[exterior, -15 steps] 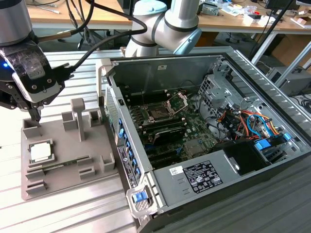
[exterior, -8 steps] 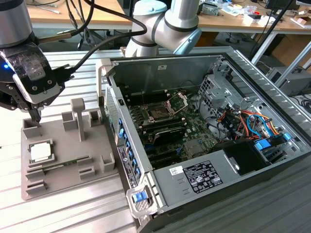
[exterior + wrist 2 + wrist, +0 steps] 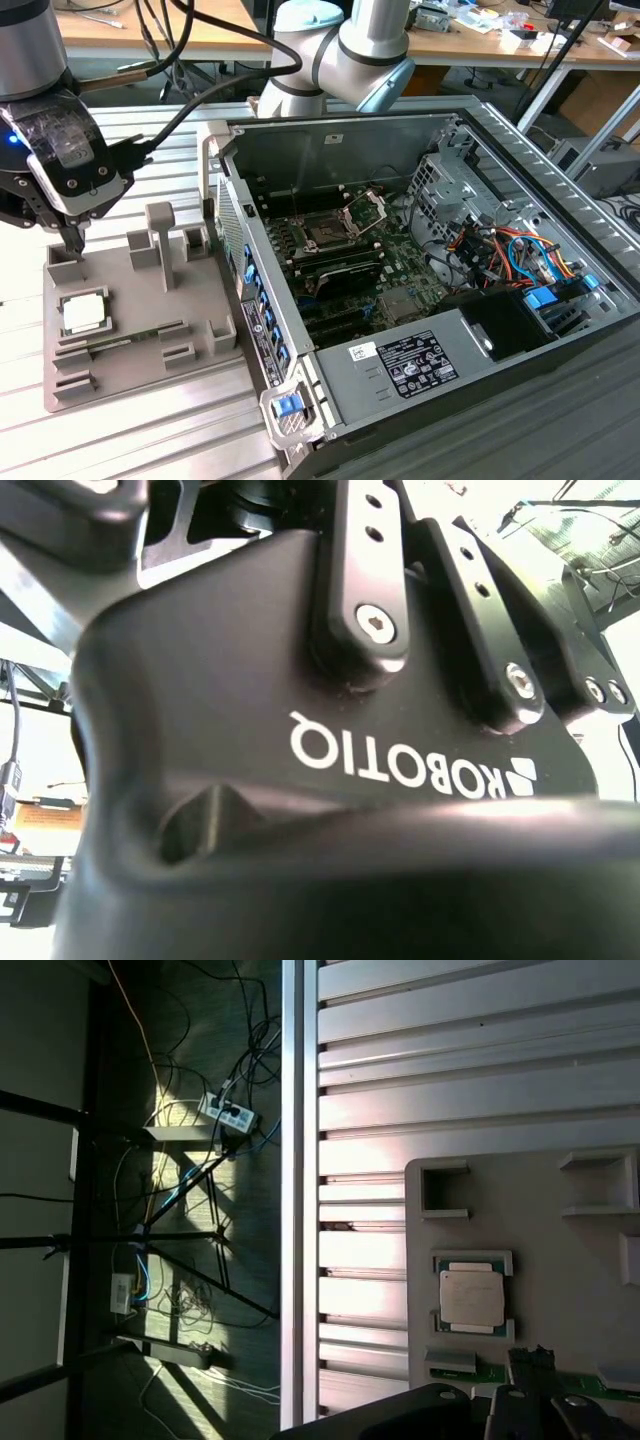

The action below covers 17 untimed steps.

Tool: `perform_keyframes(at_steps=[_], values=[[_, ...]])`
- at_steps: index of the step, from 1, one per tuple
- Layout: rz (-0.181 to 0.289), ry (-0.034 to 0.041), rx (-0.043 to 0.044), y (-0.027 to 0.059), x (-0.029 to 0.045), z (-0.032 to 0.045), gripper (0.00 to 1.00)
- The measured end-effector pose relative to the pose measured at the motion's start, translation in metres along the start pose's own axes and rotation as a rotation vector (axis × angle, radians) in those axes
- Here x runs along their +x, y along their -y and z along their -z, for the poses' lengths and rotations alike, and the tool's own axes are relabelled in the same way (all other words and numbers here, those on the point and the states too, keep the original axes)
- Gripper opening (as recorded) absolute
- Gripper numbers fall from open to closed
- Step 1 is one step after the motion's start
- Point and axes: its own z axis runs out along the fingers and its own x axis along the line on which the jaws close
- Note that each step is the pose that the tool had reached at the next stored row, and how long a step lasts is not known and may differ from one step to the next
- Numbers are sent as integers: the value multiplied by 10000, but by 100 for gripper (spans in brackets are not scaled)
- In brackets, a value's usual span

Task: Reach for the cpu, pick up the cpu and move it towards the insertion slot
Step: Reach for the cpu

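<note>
Nestling in a tray (image 3: 130,300) recess, the cpu (image 3: 85,313) lies near the tool (image 3: 72,240), state unclear.

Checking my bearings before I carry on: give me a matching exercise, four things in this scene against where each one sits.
Things:
1. chip
2. socket
3. hand
4. memory stick

Places:
A. inside the open computer case
B. over the grey tray, clear of the chip
C. in a square pocket of the grey tray
D. in a long groove of the grey tray, beside the chip

Pairs: 1-C, 2-A, 3-B, 4-D
</note>
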Motion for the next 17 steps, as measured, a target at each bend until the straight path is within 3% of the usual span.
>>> perform_keyframes(at_steps=[17], values=[[0,0,0,4,0,-40,11]])
